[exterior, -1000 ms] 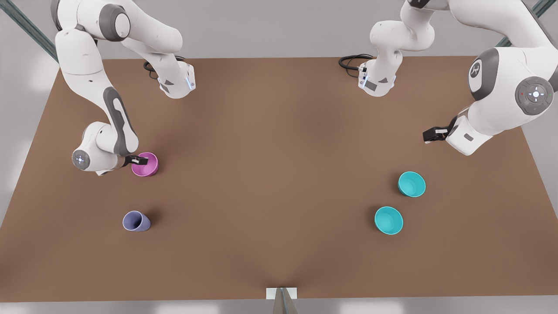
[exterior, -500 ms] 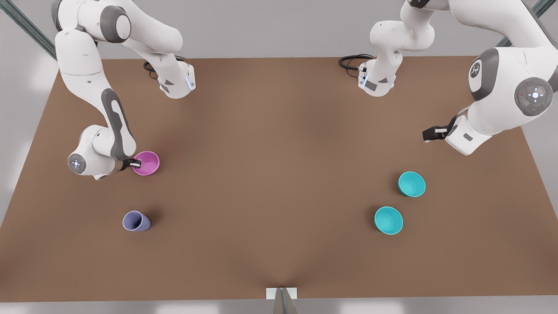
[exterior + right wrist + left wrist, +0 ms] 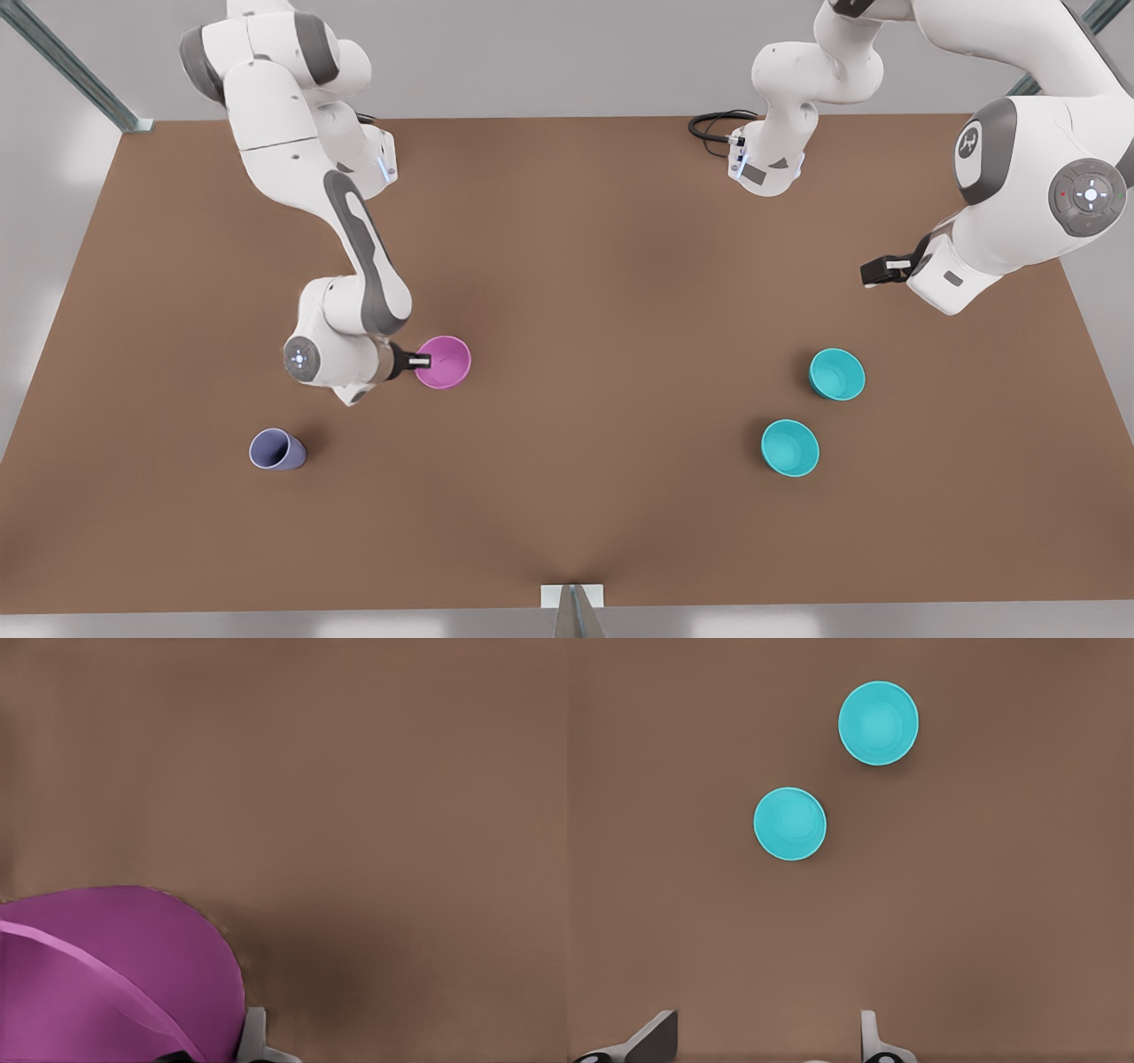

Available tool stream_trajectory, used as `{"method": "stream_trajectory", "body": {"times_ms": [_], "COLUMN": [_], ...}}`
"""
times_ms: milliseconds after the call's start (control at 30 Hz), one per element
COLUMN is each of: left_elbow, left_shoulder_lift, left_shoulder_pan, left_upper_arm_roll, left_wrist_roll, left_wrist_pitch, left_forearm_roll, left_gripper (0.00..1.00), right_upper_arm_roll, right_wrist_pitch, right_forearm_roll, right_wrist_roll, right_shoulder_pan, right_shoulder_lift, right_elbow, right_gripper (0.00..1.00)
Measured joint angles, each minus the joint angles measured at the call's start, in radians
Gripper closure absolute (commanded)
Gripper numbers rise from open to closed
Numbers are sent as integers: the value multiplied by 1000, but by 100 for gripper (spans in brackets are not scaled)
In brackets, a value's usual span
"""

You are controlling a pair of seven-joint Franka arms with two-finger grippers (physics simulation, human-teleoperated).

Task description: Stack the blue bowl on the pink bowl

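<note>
Gripping the upright, mouth-up pink bowl point(image 3: 446, 361) by its rim, right gripper point(image 3: 422, 361); left gripper point(image 3: 877, 273) fingers open

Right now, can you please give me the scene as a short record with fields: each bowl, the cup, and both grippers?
pink bowl: held at its rim
right gripper: shut on pink bowl
left gripper: open, waiting above the table, near the teal bowls
blue bowl: upright, nearer teal bowl, untouched
second teal bowl: upright, apart from the first
lavender cup: standing at the front view's left
stacking: not yet done
</note>
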Motion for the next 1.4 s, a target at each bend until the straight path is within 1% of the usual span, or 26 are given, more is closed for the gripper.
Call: {"method": "stream_trajectory", "body": {"times_ms": [100, 233, 333, 467, 500, 533, 567, 700, 767, 867, 933, 967, 1000, 1067, 1133, 1200, 1300, 1333, 1400], "left_elbow": [0, 0, -10, -13, -13, -14, -14, -14, -13, -15, -87, -139, -185, -249, -303, -364, -402, -409, -440], "left_shoulder_lift": [0, 0, 0, -1, -1, -1, -1, -1, -1, -1, 0, 5, 14, 59, 104, 134, 195, 217, 259], "left_shoulder_pan": [0, 0, -1, -1, -1, 0, 1, 0, -7, -10, -30, -16, 11, 51, 75, 83, 82, 81, 81], "left_upper_arm_roll": [0, 0, 1, 5, 7, 7, 7, 8, 18, 60, 157, 202, 228, 249, 255, 256, 256, 256, 255], "left_wrist_roll": [1, 1, 2, 2, 2, 2, 2, 3, 2, 9, 37, 57, 77, 119, 170, 226, 310, 336, 383], "left_wrist_pitch": [-1, -1, -2, -1, -1, -1, -1, -1, 0, 1, 26, 57, 97, 199, 313, 431, 555, 586, 647], "left_forearm_roll": [0, 0, 0, 0, 0, 0, 0, 0, -1, -4, -27, -41, -51, -76, -112, -143, -210, -244, -296], "left_gripper": [0, 0, 0, 0, 0, 0, 0, 0, 0, 0, 0, 0, 0, 0, 0, 0, 0, 0, 0], "right_upper_arm_roll": [0, 0, 2, 3, 3, 3, 4, 15, 17, 19, 19, 19, 19, 20, 20, 19, 18, 18, 16], "right_wrist_pitch": [24, 71, 110, 148, 154, 159, 163, 187, 192, 197, 188, 149, 86, -72, -236, -378, -554, -598, -667], "right_forearm_roll": [124, 227, 269, 291, 292, 292, 291, 276, 277, 284, 258, 198, 118, -56, -232, -369, -504, -530, -566], "right_wrist_roll": [52, 131, 182, 238, 251, 264, 278, 335, 359, 385, 394, 396, 396, 378, 340, 302, 252, 237, 208], "right_shoulder_pan": [104, 188, 218, 230, 231, 231, 231, 231, 231, 201, 106, 16, -77, -257, -399, -473, -510, -517, -532], "right_shoulder_lift": [139, 253, 317, 355, 361, 366, 370, 368, 330, 228, 95, 27, -12, -55, -154, -289, -471, -505, -527], "right_elbow": [190, 334, 383, 398, 400, 404, 406, 407, 404, 341, 209, 164, 161, 204, 248, 260, 260, 258, 256], "right_gripper": [79, 79, 79, 79, 59, 32, 0, 0, 0, 0, 0, 0, 0, 0, 0, 0, 0, 0, 0]}}
